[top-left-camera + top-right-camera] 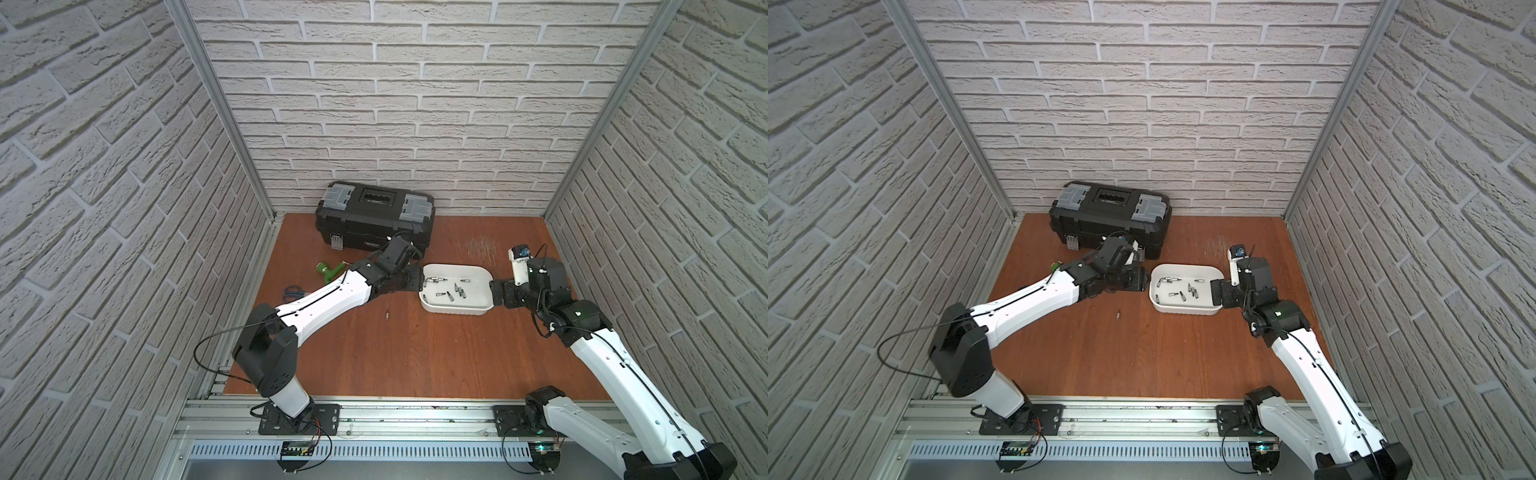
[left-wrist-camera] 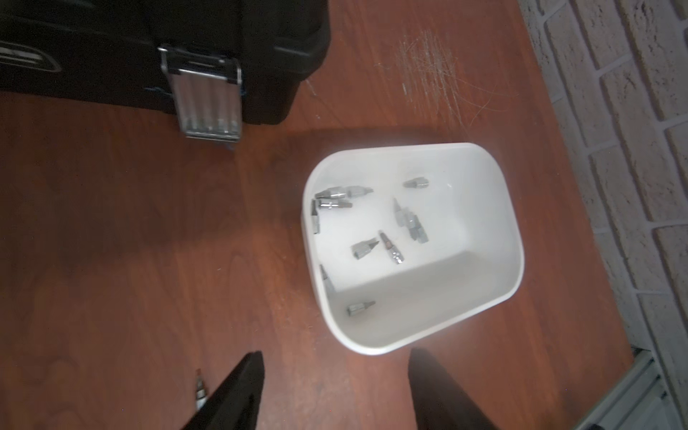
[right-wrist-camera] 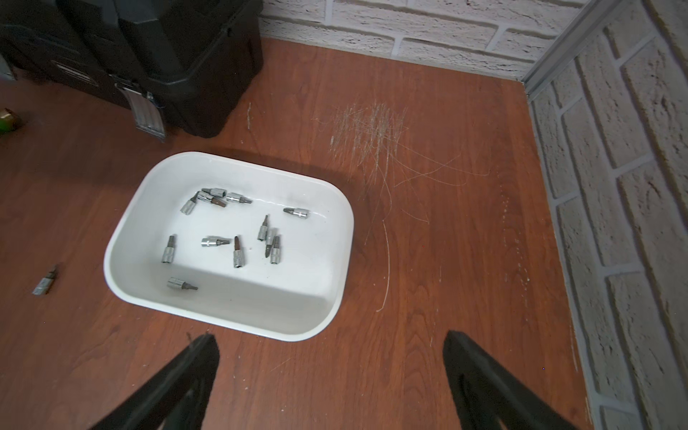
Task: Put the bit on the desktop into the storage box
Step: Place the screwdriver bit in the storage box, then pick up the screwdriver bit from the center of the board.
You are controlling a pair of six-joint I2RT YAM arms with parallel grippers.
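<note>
Left fingers wide apart and empty, right fingers likewise, bit on desktop lying front-to-back, tip rearward

L claw & R claw both agape, empty, raised, face to face.

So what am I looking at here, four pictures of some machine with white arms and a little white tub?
Two robot arms stand at a wooden desktop. Two pictures look down from overhead and are almost identical. The two close-ups come from a camera on each arm's wrist, looking past its claw. The left claw and the right claw are both open and hold nothing. Between them sits the storage box, holding about a dozen small metal bits. One loose bit lies outside it on the wood. A black toolbox stands at the back.
</note>
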